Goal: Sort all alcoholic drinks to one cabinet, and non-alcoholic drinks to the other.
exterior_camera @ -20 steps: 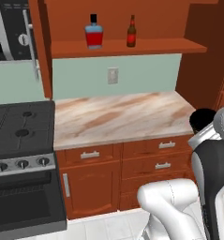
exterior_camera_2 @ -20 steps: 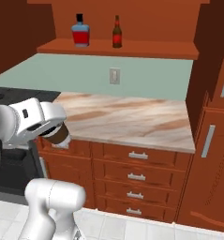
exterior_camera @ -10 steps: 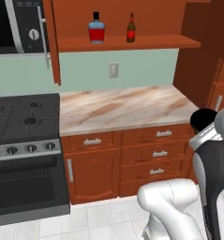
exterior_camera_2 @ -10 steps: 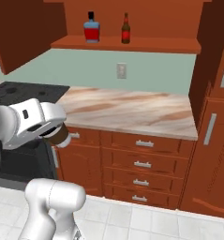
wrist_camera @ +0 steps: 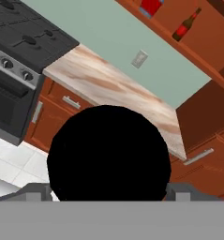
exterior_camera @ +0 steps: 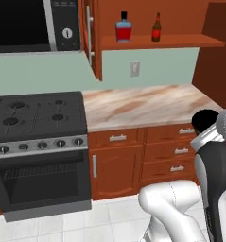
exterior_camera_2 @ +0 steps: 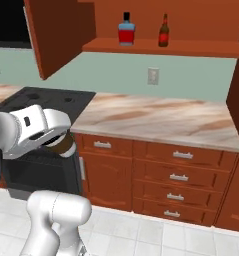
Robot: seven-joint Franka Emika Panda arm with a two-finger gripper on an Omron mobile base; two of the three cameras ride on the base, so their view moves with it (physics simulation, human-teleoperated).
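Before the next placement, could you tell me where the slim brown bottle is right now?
The slim brown bottle stands upright on the open wall cabinet's shelf, just right of the squat red bottle, above the marble counter.

Illumination is even and moderately bright throughout, with no discernible source. Shadows are faint; the cabinet (exterior_camera_2: pixel 161 30) interior above its shelf reads slightly darker. No glare on the counter (exterior_camera: pixel 147 106). Rendering is sharp, without blur or edge distortion. The cup lid (wrist_camera: pixel 108 152) appears as featureless black, lacking shading detail.
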